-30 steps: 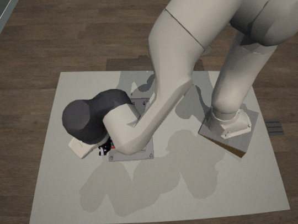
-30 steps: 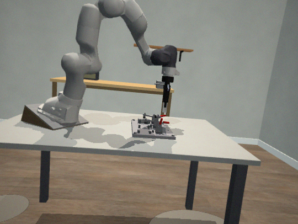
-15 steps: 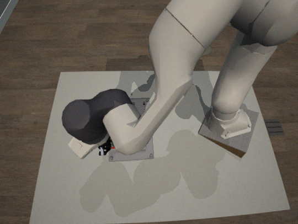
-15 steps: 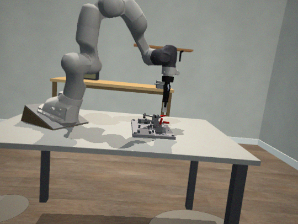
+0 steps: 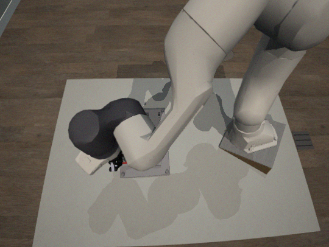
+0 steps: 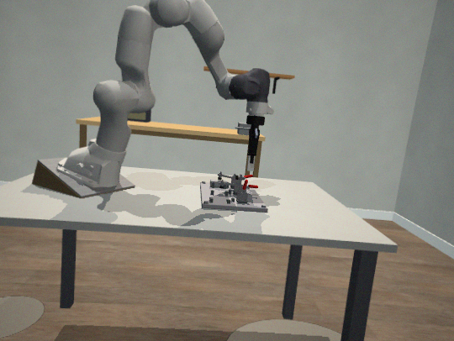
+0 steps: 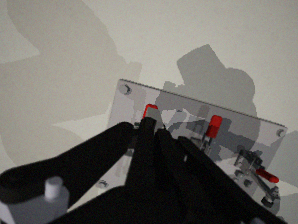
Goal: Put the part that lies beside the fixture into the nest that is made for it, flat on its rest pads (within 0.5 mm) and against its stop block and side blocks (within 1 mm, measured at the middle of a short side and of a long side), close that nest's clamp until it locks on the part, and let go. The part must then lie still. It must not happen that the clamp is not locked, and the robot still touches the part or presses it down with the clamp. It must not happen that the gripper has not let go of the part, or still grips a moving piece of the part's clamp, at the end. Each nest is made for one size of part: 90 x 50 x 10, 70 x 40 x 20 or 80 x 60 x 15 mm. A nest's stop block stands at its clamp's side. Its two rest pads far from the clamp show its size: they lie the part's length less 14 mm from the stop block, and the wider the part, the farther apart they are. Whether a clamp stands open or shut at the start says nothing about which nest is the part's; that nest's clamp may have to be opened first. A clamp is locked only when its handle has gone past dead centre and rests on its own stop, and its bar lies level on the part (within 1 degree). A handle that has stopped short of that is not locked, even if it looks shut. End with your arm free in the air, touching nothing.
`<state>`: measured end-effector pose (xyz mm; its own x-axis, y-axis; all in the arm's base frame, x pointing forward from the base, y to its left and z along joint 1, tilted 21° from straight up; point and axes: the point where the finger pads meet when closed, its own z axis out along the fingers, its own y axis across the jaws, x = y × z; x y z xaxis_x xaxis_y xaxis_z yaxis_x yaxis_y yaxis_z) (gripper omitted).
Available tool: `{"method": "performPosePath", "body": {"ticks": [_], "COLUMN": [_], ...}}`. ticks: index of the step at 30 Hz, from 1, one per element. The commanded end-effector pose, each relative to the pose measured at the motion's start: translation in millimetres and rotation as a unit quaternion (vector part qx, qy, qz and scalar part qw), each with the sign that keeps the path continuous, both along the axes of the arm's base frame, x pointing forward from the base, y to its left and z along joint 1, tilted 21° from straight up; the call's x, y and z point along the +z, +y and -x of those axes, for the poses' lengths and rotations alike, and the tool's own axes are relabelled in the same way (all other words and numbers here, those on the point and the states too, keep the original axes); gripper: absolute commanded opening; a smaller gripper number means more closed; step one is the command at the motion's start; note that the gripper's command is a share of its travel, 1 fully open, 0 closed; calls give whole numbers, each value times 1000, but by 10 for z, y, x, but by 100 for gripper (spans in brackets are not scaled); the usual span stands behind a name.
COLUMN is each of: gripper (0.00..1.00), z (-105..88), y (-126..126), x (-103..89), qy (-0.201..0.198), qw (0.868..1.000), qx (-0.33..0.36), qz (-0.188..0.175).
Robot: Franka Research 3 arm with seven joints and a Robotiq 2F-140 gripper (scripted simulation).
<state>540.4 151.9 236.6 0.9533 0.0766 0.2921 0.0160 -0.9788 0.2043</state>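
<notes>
In the wrist view, the pincer (image 5: pixel 113 166) (image 6: pixel 250 167) (image 7: pixel 150 117), pressed together, overlaps the leftmost red handle (image 7: pixel 151 107), probably to push it; contact is unclear. Rightward, two more red-gripped handles stand on the grey fixture (image 5: pixel 144 174) (image 6: pixel 235 207) (image 7: pixel 121 107). The part's place and look cannot be made out.

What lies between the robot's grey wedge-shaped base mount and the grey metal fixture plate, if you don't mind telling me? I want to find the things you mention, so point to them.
Only bare pale tabletop (image 6: pixel 168 224) with shadows across it, as the exterior view shows.
</notes>
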Motion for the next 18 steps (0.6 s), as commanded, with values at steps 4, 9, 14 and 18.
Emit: {"method": "performPosePath", "body": {"ticks": [4,9,14,18], "gripper": [0,0,0,0], "z": [5,-3,-18,-22], "y": [-2,-8,-19,-23], "x": [-20,-55,-116,-133], "qy": [1,1,1,1], "qw": [1000,1000,1000,1000], "qx": [1,1,1,1], "qz": [0,0,0,0]}}
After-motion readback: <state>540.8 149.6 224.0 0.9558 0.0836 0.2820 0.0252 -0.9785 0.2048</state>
